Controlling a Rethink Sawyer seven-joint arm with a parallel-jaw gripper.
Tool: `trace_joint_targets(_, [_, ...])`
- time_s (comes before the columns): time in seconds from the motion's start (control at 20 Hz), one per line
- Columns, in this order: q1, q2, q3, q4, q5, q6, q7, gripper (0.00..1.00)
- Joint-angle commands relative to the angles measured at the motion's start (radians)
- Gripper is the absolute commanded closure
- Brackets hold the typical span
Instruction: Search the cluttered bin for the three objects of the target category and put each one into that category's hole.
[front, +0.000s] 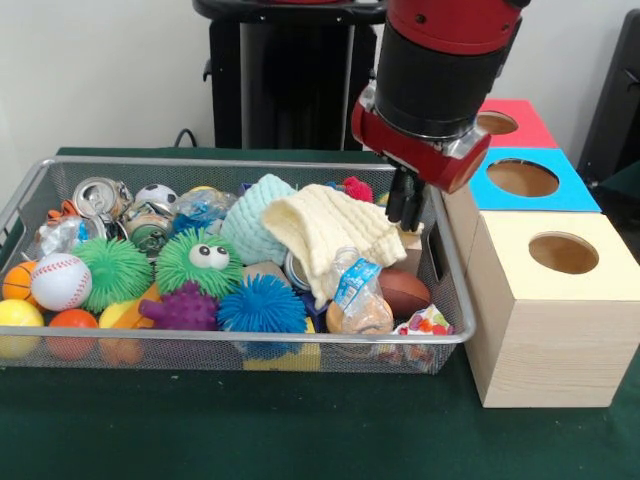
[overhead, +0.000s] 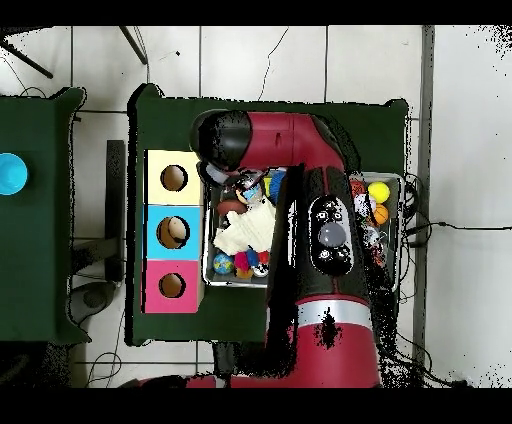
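Gripper: the gripper (front: 407, 203) hangs low over the bin's end next to the boxes, its dark fingers close together with no gap seen between them; nothing shows between them, and whether they touch the clutter I cannot tell.
Arm: the arm (overhead: 325, 240) reaches from the pedestal side of the table across the bin, hiding much of it in the overhead view.
Bin: the bin (front: 250, 338) lies along the middle of the green table (front: 300, 430), its short end just beside the boxes.
Bottle 1: a labelled bottle (front: 360, 295), blue-and-white label, lies tilted near the bin's front rim at the box end, partly over the yellow cloth (front: 325, 230).
Bottle 2: a crumpled bottle (front: 203, 208) lies near the bin's far rim, between the metal cans (front: 100, 195) and the teal knit (front: 255, 215).
Bottle 3: a clear bottle (front: 55, 238) lies at the bin's end away from the boxes, above the baseball (front: 60, 280).
Clutter: green fuzzy toy with eyes (front: 200, 262), blue spiky ball (front: 262, 305), purple spiky toy (front: 185, 308), small football (front: 403, 293).
Boxes: cream box (front: 545, 305) nearest the table's front edge, blue box (front: 525, 180) behind it, red box (front: 510, 122) farthest back; each has a round hole on top.
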Motion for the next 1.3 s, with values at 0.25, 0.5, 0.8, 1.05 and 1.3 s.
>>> trace_joint_targets(0.25, [-0.066, 0.068, 0.136, 0.032, -0.021, -0.1, -0.198, 1.0])
trace_joint_targets(0.5, [-0.073, 0.065, 0.148, 0.035, -0.028, -0.105, -0.209, 1.0])
trace_joint_targets(0.8, [-0.14, 0.022, 0.257, 0.044, -0.083, -0.012, -0.545, 1.0])
trace_joint_targets(1.05, [-0.162, 0.031, 0.329, 0.013, -0.131, 0.033, -0.7, 1.0])
trace_joint_targets(1.3, [-0.176, 0.056, 0.355, -0.002, -0.127, 0.005, -0.728, 0.0])
